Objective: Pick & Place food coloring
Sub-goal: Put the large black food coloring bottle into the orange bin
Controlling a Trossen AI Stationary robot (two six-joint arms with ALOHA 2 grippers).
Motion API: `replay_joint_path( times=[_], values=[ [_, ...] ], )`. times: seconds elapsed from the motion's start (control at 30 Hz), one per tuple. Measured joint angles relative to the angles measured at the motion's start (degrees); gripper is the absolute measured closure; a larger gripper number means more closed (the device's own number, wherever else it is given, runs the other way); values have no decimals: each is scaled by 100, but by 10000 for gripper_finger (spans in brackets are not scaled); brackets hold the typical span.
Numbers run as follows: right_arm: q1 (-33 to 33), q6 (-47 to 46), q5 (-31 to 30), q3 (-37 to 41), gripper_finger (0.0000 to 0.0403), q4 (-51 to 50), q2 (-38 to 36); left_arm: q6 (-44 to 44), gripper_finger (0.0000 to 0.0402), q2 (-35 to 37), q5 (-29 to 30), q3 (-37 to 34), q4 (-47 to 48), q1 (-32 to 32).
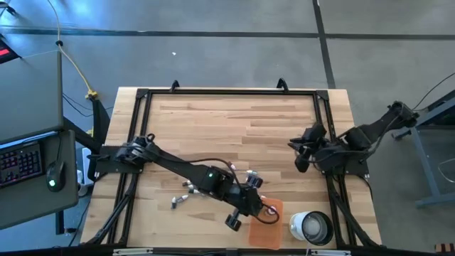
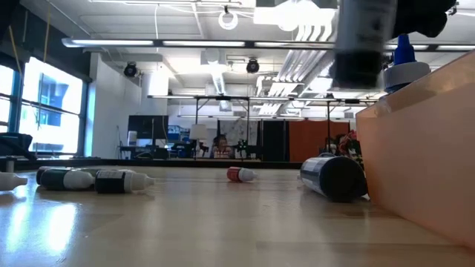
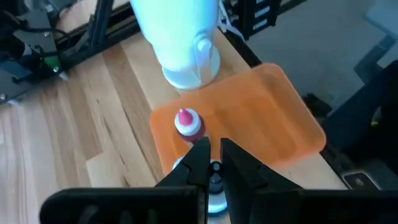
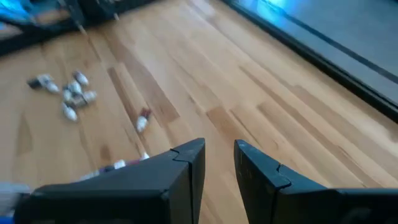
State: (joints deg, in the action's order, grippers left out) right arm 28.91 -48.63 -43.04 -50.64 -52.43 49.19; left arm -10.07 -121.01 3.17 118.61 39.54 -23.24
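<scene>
- Though the left claw (image 3: pixel 214 163) hides most of it, a blue-capped food coloring bottle (image 3: pixel 214 186) seems pinched between its narrowly parted fingers, over the orange tray (image 3: pixel 273 118).
- A red-capped bottle (image 3: pixel 188 122) stands there; the tray sits at the desk (image 1: pixel 234 128) edge.
- Right claw (image 4: pixel 219 160) hangs slightly parted, empty.

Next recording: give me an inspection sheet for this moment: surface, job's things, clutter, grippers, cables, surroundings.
Surface: wooden table, black frame around it.
Job's things: red-capped bottle upright in the orange tray; loose bottles lying on the table left of the tray; one bottle between the left gripper's fingers.
Clutter: white lamp beside the tray.
Grippers: left gripper over the tray, shut on a bottle; right gripper open, waiting at the table's right side.
Cables: yellow cable off the table's left.
Surroundings: keyboard and mouse at left; a person far behind.
</scene>
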Motion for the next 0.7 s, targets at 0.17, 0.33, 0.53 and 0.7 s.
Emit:
replay_joint_path(
  times=[0.17, 0.33, 0.53, 0.7],
  values=[
    [2, 174, -144, 278, 325, 351, -456, 58, 391, -19, 19, 33, -120, -4],
    [1, 405, -228, 399, 325, 492, -684, 134, 397, -25, 32, 169, -19, -40],
    [-2, 442, -402, 401, 325, 520, -693, -43, 400, 7, 16, 490, -65, -93],
    [-2, 560, -431, 399, 325, 521, -693, 130, 401, -5, -300, 462, -348, -113]
  ],
)
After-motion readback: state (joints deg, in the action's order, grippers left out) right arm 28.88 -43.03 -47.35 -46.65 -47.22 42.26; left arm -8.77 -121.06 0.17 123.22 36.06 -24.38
